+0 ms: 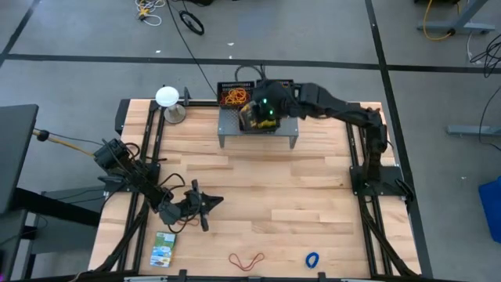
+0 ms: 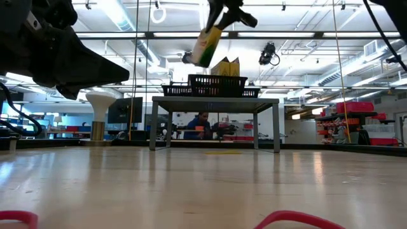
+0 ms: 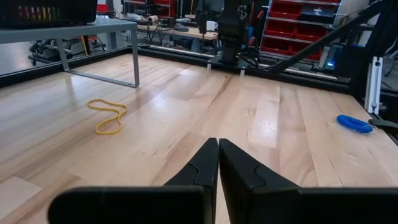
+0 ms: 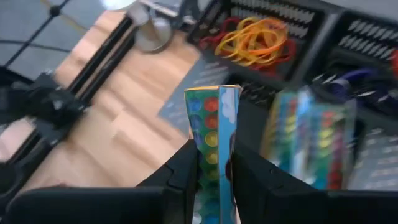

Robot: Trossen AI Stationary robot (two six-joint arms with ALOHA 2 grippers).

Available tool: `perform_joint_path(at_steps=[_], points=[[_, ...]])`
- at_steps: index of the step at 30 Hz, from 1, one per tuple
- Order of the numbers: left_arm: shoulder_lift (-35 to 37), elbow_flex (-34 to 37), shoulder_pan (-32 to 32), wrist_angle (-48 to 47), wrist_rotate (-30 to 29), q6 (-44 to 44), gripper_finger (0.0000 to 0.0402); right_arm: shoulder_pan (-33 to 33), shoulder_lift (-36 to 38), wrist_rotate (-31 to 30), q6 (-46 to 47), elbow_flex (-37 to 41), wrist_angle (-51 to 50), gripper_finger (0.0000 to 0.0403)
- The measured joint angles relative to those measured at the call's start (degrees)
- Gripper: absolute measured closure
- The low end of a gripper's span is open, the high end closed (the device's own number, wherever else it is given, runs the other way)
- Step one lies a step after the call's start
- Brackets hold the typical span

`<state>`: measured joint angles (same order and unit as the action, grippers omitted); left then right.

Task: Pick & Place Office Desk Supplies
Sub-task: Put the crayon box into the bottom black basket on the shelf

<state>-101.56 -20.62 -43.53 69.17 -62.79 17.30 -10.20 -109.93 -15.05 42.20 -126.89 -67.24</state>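
The right gripper [image 4: 214, 163] is held above the grey perforated shelf [image 1: 258, 129] at the far edge of the wooden table [image 1: 313, 196], and its two fingers are clamped on a small card box [image 4: 214, 140] printed with coloured dots. In the low view this box [image 2: 206, 44] is seen tilted and lifted clear of the black mesh trays [image 2: 217, 83] that stand on the shelf. In the right wrist view a bundle of orange, yellow and red rubber bands [image 4: 258, 40] is seen lying in one mesh tray, and a second card box [image 4: 311, 140] of the same print stands blurred in another tray just beside the held one. A white funnel-shaped piece on a metal stand [image 1: 167, 98] is set near the shelf's left end.

The left gripper [image 3: 217, 163] is held low over the near left part of the table, its fingers pressed together with nothing between them. A yellow rubber band [image 3: 107, 116] and a blue rubber band [image 3: 354, 123] are seen lying on the wood ahead of it. In the high view a green-white card box [image 1: 163, 251] lies flat near the front left corner, a red rubber band [image 1: 246, 260] lies at the front edge, and the blue band [image 1: 312, 259] lies to its right, well apart from it.
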Motion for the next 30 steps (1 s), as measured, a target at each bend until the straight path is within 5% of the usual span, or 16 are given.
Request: perform_joint_path(at_steps=[11, 30], points=[[0.0, 0.0, 0.04, 0.0, 0.32, 0.2, 0.0381, -7.44, -1.27, 3.45, -2.14, 0.0, -0.3, 0.0319], [0.04, 0.0, 0.11, -0.53, 0.95, 0.39, 0.0381, -7.4, -6.16, 3.94, -4.14, 0.02, -1.73, 0.0319]])
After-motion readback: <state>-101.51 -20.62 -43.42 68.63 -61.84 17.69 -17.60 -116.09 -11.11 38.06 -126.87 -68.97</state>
